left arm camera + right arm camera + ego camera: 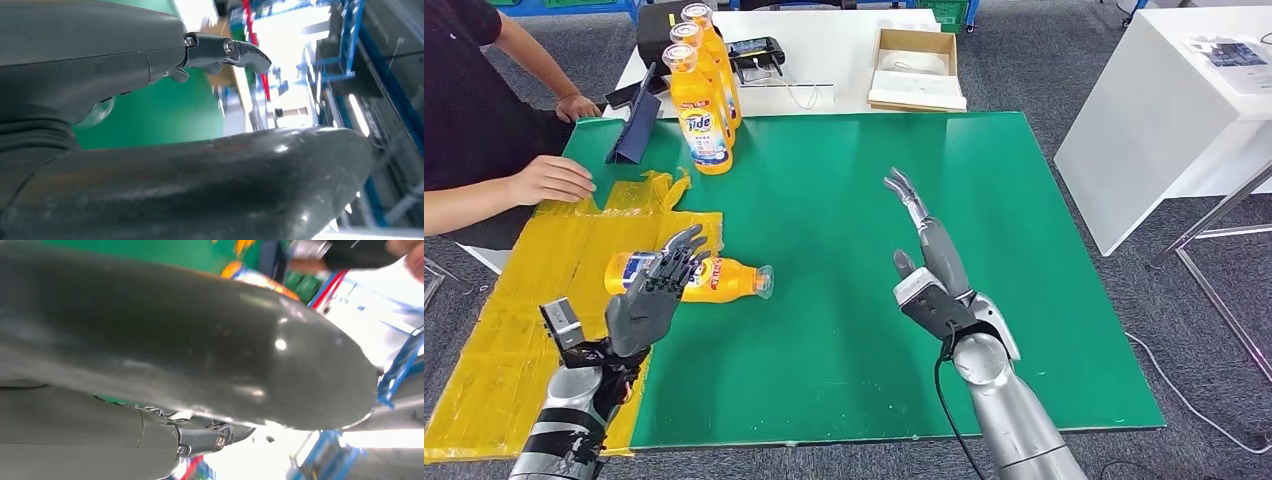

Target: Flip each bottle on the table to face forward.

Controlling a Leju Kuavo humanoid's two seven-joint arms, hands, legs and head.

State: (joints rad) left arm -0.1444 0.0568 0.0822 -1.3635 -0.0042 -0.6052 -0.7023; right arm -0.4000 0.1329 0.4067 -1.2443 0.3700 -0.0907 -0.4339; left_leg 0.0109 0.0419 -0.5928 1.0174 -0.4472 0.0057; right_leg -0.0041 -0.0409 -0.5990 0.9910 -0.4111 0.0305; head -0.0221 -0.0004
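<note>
An orange bottle [714,279] lies on its side at the seam of the yellow sheet and the green mat, clear cap pointing right. My left hand [652,290] hovers over its left part with fingers spread, holding nothing. Three orange Tide bottles [701,110] stand upright in a row at the mat's far left. My right hand [931,268] is raised over the middle of the mat, fingers stretched out and apart, empty. In the right wrist view a bit of an upright bottle [260,280] shows past my thumb.
A person's hands [552,180] rest at the far left on the yellow sheet [534,290]. A dark tablet stand [636,130] leans near the upright bottles. A cardboard box [916,68] sits on the white table behind. A white table [1164,120] stands at right.
</note>
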